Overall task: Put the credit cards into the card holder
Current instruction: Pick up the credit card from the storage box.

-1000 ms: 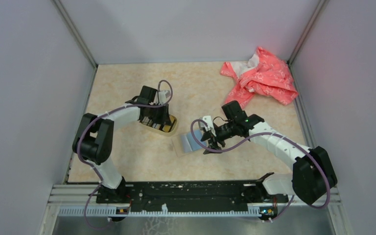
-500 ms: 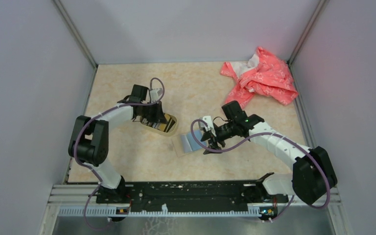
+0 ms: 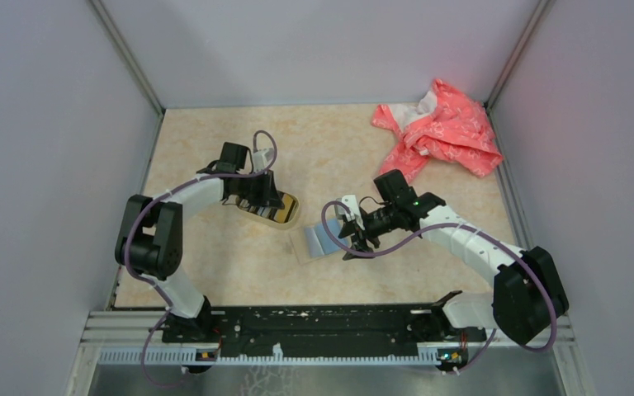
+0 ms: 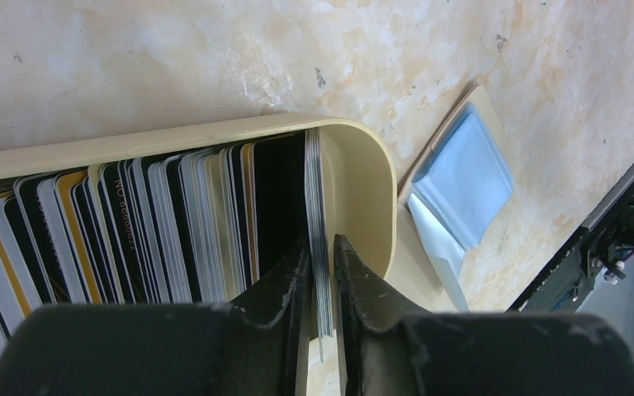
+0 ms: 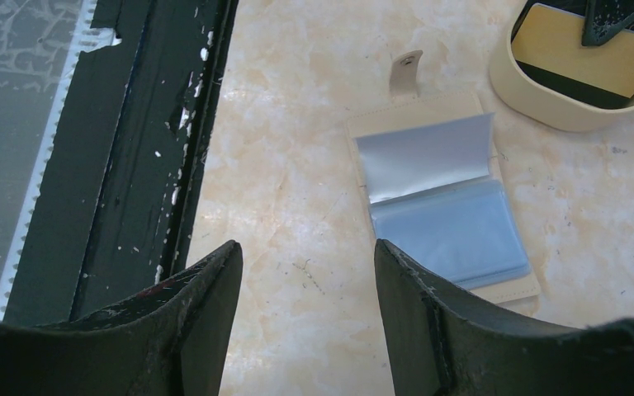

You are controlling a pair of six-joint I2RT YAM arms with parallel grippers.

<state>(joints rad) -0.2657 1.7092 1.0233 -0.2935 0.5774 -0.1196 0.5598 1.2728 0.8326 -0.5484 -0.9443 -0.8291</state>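
Left gripper (image 4: 322,247): clamped on a thin bunch of cards (image 4: 319,181), one finger on each face, tips pointing down into the dish (image 4: 371,181).
Gripped bunch: stands on edge right between the fingers, at the end of the row, just beside the dish's rounded end wall; a dark gap parts it from the other cards.
Other cards: packed upright in the dish, to the left of the fingers in the wrist view, edges up; black, white, grey and yellow.
Holder (image 5: 454,223): lies open and flat on the table (image 5: 297,124) just past the dish's end wall, close to it but apart; clear blue-grey sleeves face up, one leaf curling upward, snap tab sticking out from one edge.
Right gripper (image 5: 305,247): spread wide with nothing between the fingers, hanging over bare table; the holder sits just ahead of its right finger.
Rail (image 5: 157,124): black, chipped white, to the left of the right gripper's fingers.
Cloth (image 3: 446,132): pink, crumpled in the far right corner, well beyond the right gripper.
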